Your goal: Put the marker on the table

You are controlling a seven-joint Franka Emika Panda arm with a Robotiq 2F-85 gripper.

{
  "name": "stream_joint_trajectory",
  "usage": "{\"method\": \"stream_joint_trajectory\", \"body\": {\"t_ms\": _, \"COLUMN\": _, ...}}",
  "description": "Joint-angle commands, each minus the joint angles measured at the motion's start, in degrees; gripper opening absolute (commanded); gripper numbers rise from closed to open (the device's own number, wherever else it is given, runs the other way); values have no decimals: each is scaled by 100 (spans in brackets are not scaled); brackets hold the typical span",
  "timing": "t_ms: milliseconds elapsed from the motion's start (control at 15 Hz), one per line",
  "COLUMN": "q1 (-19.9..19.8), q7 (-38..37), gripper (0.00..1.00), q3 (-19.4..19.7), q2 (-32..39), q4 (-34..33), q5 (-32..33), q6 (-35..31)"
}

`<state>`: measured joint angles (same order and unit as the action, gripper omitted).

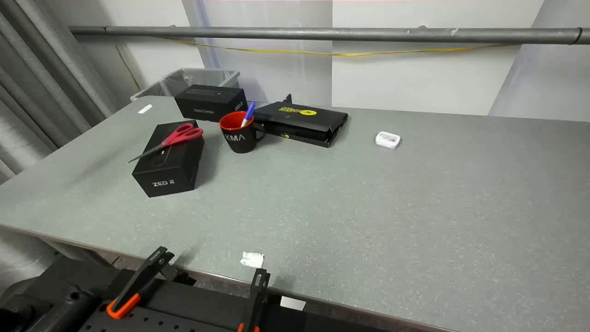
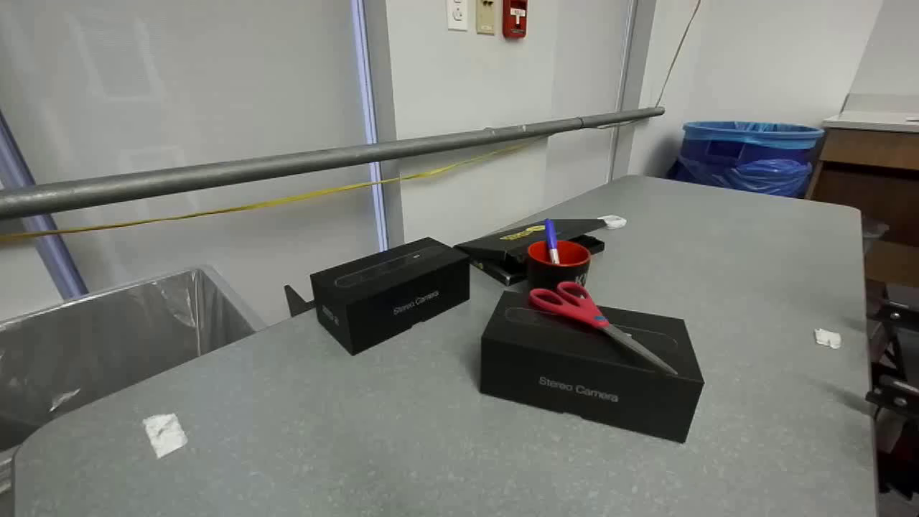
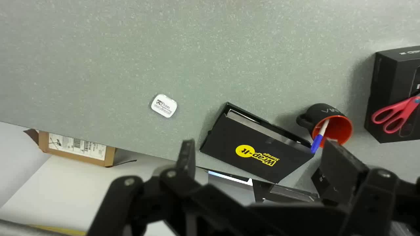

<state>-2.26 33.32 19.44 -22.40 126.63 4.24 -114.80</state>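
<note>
The thin blue marker [image 1: 249, 112] with a whitish end stands tilted inside a black mug [image 1: 239, 140] with a red interior, and in all three views it is seen there, its blue part reaching past the rim. The mug stands upright on the large grey speckled table [image 1: 368, 221], just beside a flat black cardboard box [image 3: 252, 139] with yellow print; whether these two touch, one cannot tell. Only the wrist view shows the tool [image 3: 259, 152]: it is in released state, its two black fingers [image 3: 343, 165] being wide apart. The same view makes readable the words "Wrap-It Storage" on the flat box, and it alone shows a brown cardboard box [image 3: 78, 147] with a white label, beyond the edge of the table. In an exterior view, a pair of red-handled scissors [image 2: 594, 318] lies on a black oblong box [image 2: 589, 388] whose side says "Stereo Camera", and a blue bin [image 2: 750, 154], which is seen in this view only, stands past the far end of the table. A small white rounded case [image 1: 388, 139] lies well apart from the mug.
</note>
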Motion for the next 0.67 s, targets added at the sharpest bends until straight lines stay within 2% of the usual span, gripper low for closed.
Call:
{"method": "stream_joint_trajectory", "body": {"t_ms": 0, "q1": -145, "q7": 48, "gripper": 100, "q3": -124, "q2": 22, "q4": -8, "q5": -63, "q6": 6}}
{"method": "stream_joint_trajectory", "body": {"t_ms": 200, "q1": -165, "q7": 13, "gripper": 100, "q3": -132, "q2": 18, "q4": -13, "q5": -31, "q6": 24}}
{"method": "stream_joint_trajectory", "body": {"t_ms": 400, "q1": -147, "q7": -143, "gripper": 100, "q3": -237, "q2": 55, "q4": 94, "q5": -39, "q6": -339}}
{"method": "stream_joint_trajectory", "body": {"t_ms": 600, "q1": 33, "q7": -584, "gripper": 100, "q3": -631, "q2": 299, "q4": 409, "q5": -63, "q6": -1174}}
